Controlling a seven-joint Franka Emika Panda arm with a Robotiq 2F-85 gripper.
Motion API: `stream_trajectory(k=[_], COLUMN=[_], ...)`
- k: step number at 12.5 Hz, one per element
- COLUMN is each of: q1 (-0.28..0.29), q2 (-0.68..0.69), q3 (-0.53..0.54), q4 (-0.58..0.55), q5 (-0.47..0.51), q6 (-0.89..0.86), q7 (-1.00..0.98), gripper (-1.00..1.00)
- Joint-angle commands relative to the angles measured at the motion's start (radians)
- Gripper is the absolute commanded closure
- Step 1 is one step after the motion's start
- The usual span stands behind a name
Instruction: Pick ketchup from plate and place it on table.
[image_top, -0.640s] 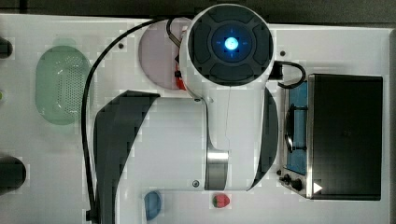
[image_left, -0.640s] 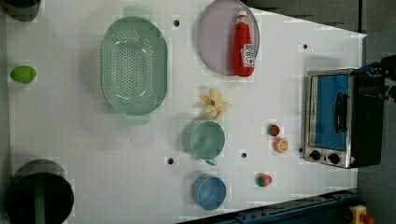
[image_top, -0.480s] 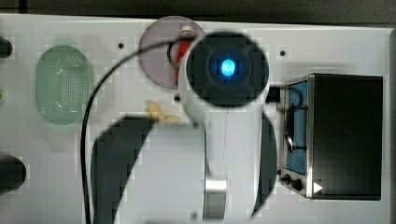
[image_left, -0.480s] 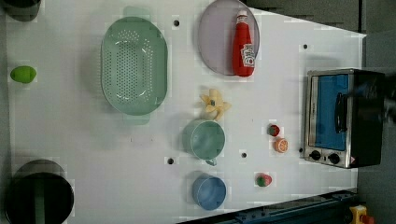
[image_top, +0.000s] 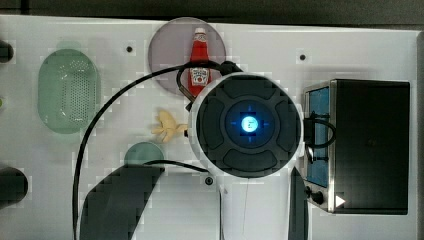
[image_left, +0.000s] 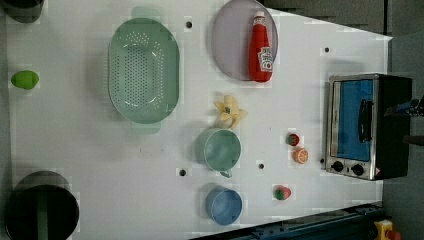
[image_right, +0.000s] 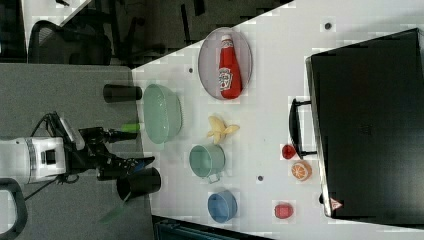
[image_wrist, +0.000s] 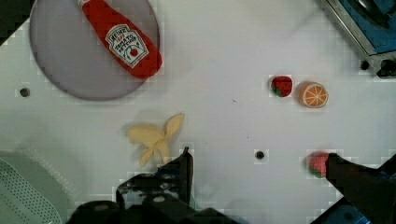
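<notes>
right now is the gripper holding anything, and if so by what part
Nothing is held. The gripper is open and empty, up above the table; the ketchup lies untouched on the plate.

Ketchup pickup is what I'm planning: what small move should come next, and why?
Probably carry the open end effector over toward the ketchup. The bottle lies flat on the plate, ungripped, and the fingers frame bare table beside the peeled banana.
</notes>
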Motion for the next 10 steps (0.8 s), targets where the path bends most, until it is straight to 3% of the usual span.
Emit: stream_trajectory(k=[1, 6, 10], q1=[-0.012, -0.006, 0.001], q2=[0.044, 0.179, 0.298], q3=[0.001, 0.026, 0.036], q4=[-0.001, 0.003, 0.022], q5=[0.001, 0.001, 0.0], q6=[0.032, 0.103, 0.257], q7=[0.02, -0.042, -0.191], gripper=[-1.0, -1.0, -1.0])
